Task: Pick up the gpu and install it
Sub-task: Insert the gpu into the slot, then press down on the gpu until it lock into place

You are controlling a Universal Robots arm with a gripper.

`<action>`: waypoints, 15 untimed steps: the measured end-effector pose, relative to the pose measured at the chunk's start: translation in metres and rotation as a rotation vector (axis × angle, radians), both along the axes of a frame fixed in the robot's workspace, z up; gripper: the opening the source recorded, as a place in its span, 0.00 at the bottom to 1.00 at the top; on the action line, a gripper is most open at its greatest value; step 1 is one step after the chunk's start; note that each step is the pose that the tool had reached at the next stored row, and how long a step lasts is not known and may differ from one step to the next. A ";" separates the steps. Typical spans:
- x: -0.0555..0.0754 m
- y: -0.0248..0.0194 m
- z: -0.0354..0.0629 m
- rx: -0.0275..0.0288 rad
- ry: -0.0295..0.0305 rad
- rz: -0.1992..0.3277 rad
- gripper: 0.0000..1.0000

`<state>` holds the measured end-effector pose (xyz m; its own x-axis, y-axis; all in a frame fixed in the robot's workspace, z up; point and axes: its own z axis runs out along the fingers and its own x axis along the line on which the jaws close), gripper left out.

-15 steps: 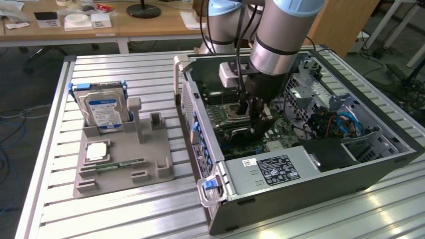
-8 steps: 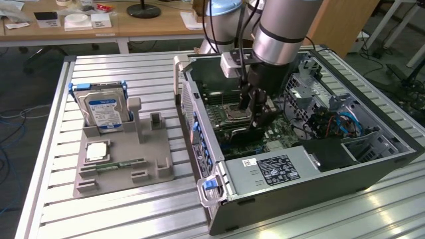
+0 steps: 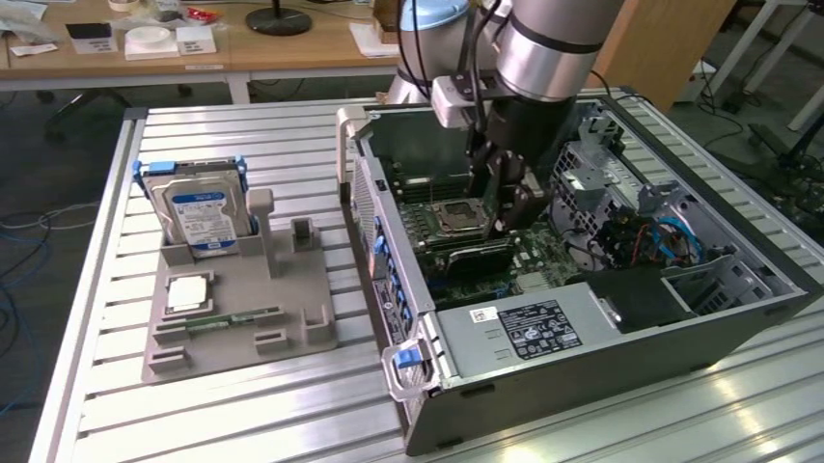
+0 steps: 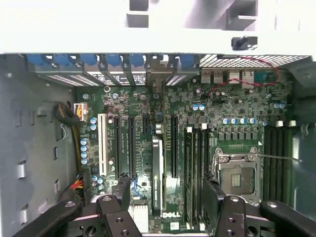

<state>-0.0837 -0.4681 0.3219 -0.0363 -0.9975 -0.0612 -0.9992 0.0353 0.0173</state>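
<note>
Slatted metal worktop point(image 3: 232, 405) beside office desks: the jaws are seen spread wide and holding nothing, lowered inside the open computer case point(image 3: 605, 338). Between them the gpu point(image 4: 157, 173) is seen edge-on, standing in a motherboard point(image 4: 237, 98) slot, apparently released. If it is only partly seated, it could be tilted or dragged out by a brushing finger. The motherboard is housed in the case; a hard drive point(image 3: 200, 217) and memory stick point(image 3: 232, 316) are kept in the grey holder point(image 3: 245, 338).
</note>
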 end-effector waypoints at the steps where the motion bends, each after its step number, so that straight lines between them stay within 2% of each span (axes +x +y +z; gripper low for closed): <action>1: 0.000 0.0000 0.0023 0.0000 0.0000 0.000 0.69; 15: 0.000 0.0000 0.0034 -0.0001 -0.0001 0.000 0.69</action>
